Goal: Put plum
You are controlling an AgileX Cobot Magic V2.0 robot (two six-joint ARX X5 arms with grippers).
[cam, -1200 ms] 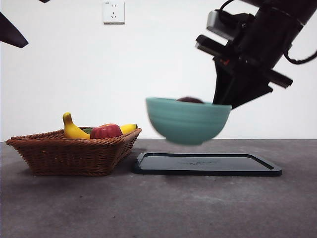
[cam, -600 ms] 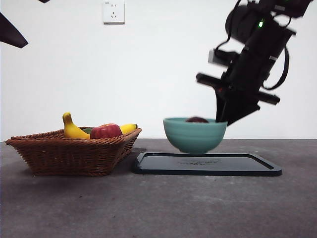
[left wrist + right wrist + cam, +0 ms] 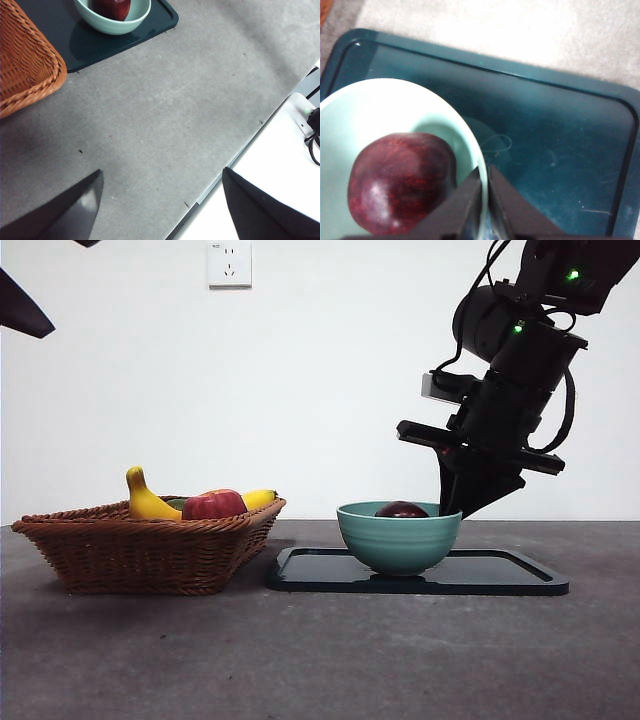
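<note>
The plum lies inside the green bowl, which rests on the dark tray. The right gripper pinches the bowl's rim, one jaw inside just beside the plum. The left gripper hangs spread and empty, well away from the bowl.

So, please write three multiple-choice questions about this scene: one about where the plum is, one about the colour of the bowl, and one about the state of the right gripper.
1. Where is the plum?
A. in the wicker basket
B. in the bowl
C. bare on the tray

2. What colour is the bowl?
A. light green
B. white
C. orange

3. What is the right gripper doing?
A. hanging open above the basket
B. holding the banana
C. clamped on the bowl's rim

Answers:
1 B, the plum lies inside the bowl.
2 A, both the front and wrist views show light green.
3 C, its jaws pinch the rim, with the bowl resting on the tray.
</note>
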